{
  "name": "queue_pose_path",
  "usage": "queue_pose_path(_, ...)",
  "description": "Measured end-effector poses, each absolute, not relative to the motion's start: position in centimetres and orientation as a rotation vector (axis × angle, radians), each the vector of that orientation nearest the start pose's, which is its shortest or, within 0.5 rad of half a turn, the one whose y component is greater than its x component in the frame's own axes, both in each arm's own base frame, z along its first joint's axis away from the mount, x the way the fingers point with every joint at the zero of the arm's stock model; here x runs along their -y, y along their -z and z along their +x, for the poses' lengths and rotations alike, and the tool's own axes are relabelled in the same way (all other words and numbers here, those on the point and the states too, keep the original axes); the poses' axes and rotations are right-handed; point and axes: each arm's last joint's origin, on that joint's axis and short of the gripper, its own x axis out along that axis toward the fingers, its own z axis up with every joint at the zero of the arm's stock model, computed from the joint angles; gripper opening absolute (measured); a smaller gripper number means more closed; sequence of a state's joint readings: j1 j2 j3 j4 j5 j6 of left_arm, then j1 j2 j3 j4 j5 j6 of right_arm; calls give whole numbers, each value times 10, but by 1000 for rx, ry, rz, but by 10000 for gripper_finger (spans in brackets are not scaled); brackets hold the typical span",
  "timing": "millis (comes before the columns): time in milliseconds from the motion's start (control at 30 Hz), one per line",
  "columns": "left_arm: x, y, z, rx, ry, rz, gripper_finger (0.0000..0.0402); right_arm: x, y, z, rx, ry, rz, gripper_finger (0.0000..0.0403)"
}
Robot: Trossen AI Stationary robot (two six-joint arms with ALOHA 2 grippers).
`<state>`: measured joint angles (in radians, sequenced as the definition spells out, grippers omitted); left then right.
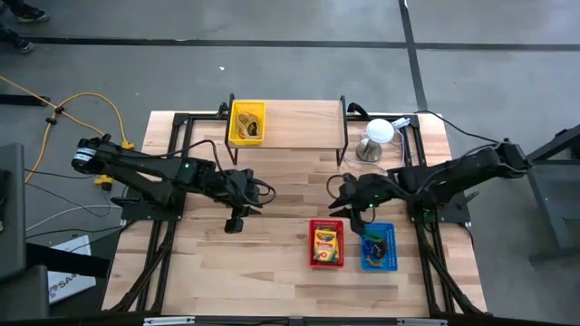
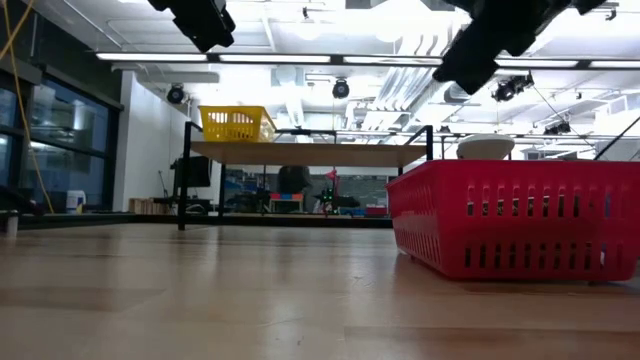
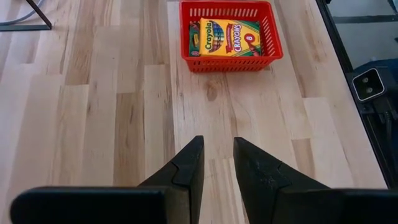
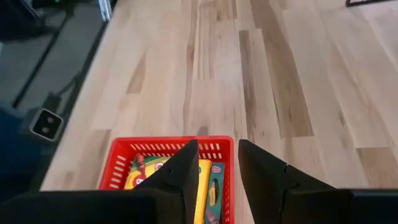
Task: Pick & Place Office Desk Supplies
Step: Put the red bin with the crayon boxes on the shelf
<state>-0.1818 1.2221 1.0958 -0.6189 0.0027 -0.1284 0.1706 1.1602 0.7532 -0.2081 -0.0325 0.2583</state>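
A pale butcher-block table (image 1: 272,272) is carrying the whole scene, its planks running lengthwise with darker streaks in the grain. It is sitting on a grey concrete floor crossed by dark lines, and a yellow cable (image 1: 91,104) is trailing across that floor off the table's left side. Seen level from the tabletop, the room behind is showing strip lights, exposed ceiling ducts and tall windows.

Three baskets are lying in view. One yellow basket (image 1: 246,122) is resting on a raised wooden shelf (image 1: 299,122) at the far edge. One red basket (image 1: 326,244) is sitting on the tabletop with a crayon box (image 3: 228,37) lying flat inside; a second box is lying under or beside it, only partly visible. One blue basket (image 1: 379,247) is sitting just to the red one's right, its contents too small to tell. One white dome (image 1: 379,132) is standing near the shelf's right end.

Two arms are reaching in. The left gripper (image 3: 217,165) is hanging over bare wood left of the red basket, fingers a little apart and holding nothing. The right gripper (image 4: 217,163) is hovering above the red basket's far edge, fingers likewise slightly apart and empty.
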Motion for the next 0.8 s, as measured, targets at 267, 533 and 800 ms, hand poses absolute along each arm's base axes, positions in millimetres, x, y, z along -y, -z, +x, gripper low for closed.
queue_pose_path(267,46,-315,248,-747,128,-56,83,-74,-240,261,-785,-146,168,101)
queue_pose_path(533,46,-319,251,-702,132,-61,83,-125,-239,269,-880,-61,90,101)
queue_pose_path(800,46,-321,253,-668,135,-64,83,-168,-223,284,-992,-39,94,101)
